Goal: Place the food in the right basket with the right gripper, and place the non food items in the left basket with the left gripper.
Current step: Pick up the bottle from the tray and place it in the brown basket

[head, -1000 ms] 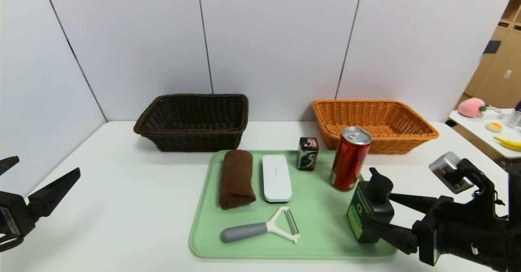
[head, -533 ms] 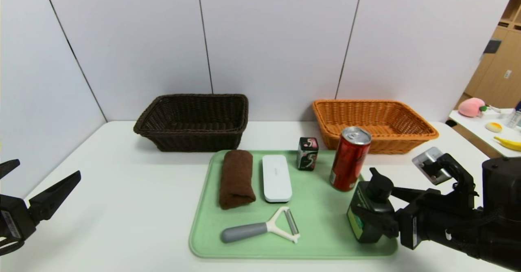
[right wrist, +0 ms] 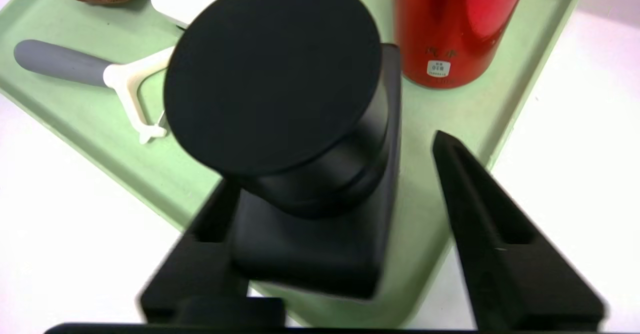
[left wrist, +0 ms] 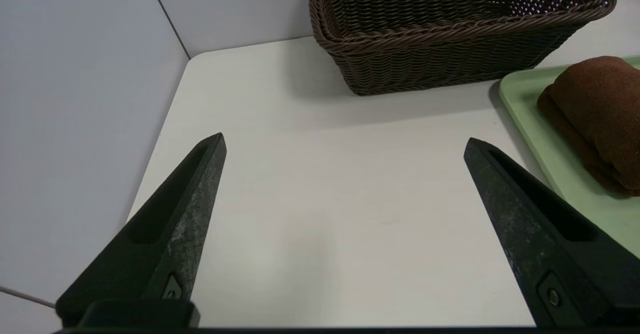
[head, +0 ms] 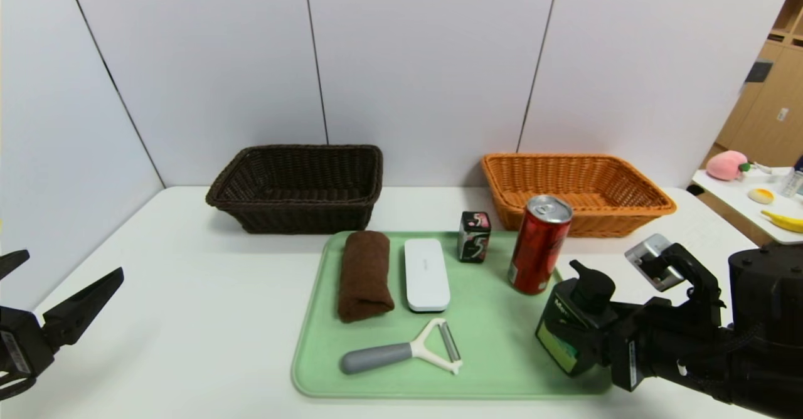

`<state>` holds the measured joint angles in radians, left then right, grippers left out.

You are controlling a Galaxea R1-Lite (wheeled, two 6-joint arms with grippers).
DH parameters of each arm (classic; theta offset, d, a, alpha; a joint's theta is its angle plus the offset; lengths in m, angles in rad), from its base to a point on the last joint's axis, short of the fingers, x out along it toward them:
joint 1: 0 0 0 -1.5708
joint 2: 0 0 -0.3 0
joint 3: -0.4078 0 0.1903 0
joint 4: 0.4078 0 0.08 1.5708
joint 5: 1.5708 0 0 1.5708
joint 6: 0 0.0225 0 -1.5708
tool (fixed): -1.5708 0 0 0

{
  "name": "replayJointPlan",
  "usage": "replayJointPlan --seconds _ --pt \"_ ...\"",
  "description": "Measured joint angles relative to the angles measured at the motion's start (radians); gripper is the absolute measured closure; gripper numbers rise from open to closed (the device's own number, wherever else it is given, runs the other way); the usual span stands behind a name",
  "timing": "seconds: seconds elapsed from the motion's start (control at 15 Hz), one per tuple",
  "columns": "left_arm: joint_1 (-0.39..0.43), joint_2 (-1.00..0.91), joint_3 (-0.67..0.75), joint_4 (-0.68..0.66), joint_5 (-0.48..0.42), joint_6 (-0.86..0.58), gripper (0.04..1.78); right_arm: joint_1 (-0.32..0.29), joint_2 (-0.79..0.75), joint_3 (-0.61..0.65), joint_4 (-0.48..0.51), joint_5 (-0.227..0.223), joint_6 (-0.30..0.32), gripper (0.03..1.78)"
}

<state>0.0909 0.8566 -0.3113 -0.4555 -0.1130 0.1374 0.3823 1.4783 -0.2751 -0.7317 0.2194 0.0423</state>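
- The right gripper (head: 593, 344) has moved in from the right edge toward the tray's near right corner, and its grey box sits farther left than a second ago.
- Its jaws, wide around the pump bottle (head: 569, 331) before, have narrowed; one finger (right wrist: 480, 214) still stands clear of the bottle's side.
- The bottle has tilted, its base swung right and its label turned more toward the near side.

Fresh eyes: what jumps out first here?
The right claw straddles the black pump bottle at the green tray's near right corner, with a gap at one finger. A tall red can stands just behind it. A dark basket and an orange basket sit at the back; the left claw hangs open at far left.
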Motion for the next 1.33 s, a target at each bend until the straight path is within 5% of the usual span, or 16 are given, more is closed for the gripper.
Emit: replayJointPlan --seconds 0.27,0.87,1.33 --pt "0.000 -0.009 0.005 0.000 -0.001 -0.001 0.13 0.003 -0.014 0.007 0.001 0.002 0.001 1.18" --pt "0.000 -0.033 0.037 0.000 -0.002 0.001 0.13 0.030 -0.219 -0.022 0.001 0.000 -0.003 1.18" --pt "0.000 -0.049 0.039 0.000 -0.001 -0.009 0.13 -0.173 -0.184 -0.405 0.066 -0.013 -0.009 1.18"
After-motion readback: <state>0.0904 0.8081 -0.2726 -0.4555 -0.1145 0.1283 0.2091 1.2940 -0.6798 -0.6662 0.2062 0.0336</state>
